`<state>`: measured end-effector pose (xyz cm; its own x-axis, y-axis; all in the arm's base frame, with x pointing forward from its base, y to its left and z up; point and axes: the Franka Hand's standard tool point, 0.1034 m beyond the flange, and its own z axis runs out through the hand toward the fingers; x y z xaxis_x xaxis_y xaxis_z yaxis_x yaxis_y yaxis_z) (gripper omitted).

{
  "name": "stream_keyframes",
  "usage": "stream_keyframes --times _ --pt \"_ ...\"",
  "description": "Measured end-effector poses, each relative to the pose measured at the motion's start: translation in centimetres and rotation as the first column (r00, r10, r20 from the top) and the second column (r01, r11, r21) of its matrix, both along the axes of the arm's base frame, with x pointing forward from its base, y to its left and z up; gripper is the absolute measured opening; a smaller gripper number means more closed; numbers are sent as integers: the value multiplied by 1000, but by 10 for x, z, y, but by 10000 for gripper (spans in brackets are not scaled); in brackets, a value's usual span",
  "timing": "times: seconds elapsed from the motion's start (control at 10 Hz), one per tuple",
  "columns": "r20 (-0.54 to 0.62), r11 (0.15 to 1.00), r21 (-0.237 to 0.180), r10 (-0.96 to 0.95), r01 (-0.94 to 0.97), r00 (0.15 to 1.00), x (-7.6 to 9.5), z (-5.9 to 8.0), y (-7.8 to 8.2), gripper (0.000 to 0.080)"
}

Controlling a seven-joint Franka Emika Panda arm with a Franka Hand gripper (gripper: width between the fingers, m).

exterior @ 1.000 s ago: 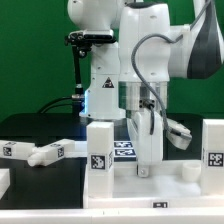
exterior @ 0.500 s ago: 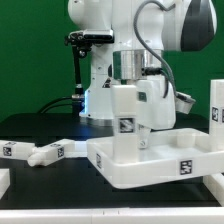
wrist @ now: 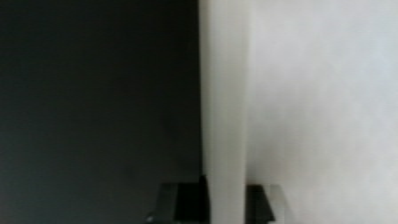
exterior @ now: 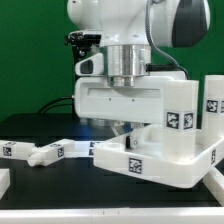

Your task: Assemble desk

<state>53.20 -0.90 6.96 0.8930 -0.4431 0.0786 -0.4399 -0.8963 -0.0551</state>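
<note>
I see the white plastic rimmed desk tabletop (exterior: pixel 170 150) at the hand (wrist: pixel 222 203): plain white, dotted with small black-and-white square tags. The hand's fingers (wrist: pixel 180 203) read black. Well off from the hand, the loose white square-section legs (exterior: pixel 45 152) carry the same tags and lie on the black counter (exterior: pixel 50 178). Behind the hand there is a green backdrop (exterior: pixel 30 60), and the robot arm (exterior: pixel 110 25) is white.

Glossy white arm (exterior: pixel 105 20) of rounded shells, with a dark grey joint cap (exterior: pixel 192 22). A pale grey ribbed ring (exterior: pixel 128 62) tops the broad, boxy white gripper (wrist: pixel 221 205), whose fingers (wrist: pixel 178 204) are dark in the wrist view.
</note>
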Motion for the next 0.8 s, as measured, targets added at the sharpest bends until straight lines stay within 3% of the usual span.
stream_keyframes --times 0.4,0.6,0.8 --pt "-25 944 -42 325 -326 945 0 -4 -6 43" --pt "-49 822 -65 563 -565 825 44 3 -15 44" --pt "-96 619 -82 775 -781 625 66 -2 2 44"
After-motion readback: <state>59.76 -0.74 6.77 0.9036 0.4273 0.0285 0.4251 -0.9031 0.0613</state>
